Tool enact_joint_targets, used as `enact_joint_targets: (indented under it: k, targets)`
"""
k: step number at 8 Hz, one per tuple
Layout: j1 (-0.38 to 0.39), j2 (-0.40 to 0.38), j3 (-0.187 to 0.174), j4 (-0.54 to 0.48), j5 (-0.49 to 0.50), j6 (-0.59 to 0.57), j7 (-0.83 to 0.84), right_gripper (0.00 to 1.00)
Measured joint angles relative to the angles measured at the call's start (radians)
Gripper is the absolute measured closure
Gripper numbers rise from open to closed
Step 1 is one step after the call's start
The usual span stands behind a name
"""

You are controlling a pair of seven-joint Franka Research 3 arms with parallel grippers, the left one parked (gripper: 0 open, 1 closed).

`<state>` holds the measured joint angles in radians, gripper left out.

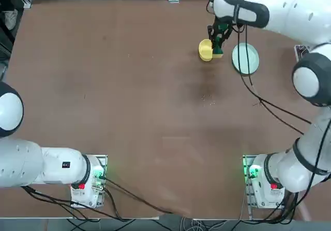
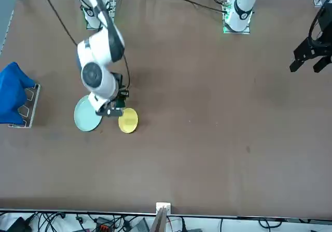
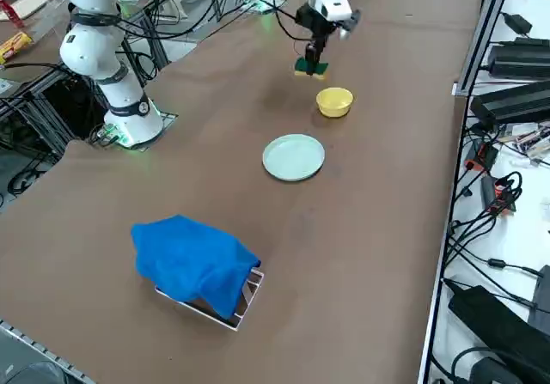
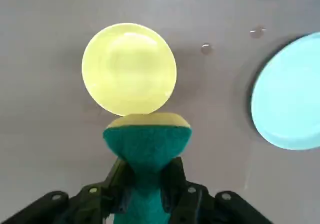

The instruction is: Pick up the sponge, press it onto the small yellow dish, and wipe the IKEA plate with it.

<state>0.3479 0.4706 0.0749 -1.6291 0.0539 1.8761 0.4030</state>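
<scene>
Now the sponge [image 4: 146,149] pinched in the right hand [image 4: 145,184], aloft beside the small yellow dish [image 4: 129,68].

Fuzzy sponge [image 4: 146,146], glossy small yellow dish [image 4: 129,68]

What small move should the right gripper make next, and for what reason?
Probably a short shift over the small round yellow dish, then down. The right gripper is shut on the green-and-yellow sponge, held above the table beside the dish, not yet pressed onto it. The pale mint plate comes later.
</scene>
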Motion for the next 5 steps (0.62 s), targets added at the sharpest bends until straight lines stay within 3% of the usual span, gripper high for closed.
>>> enact_joint_targets:
  k: [5]
  targets:
    - [-0.027, 0.159, 0.002, 0.157, 0.078, -0.057, -0.156, 0.66]
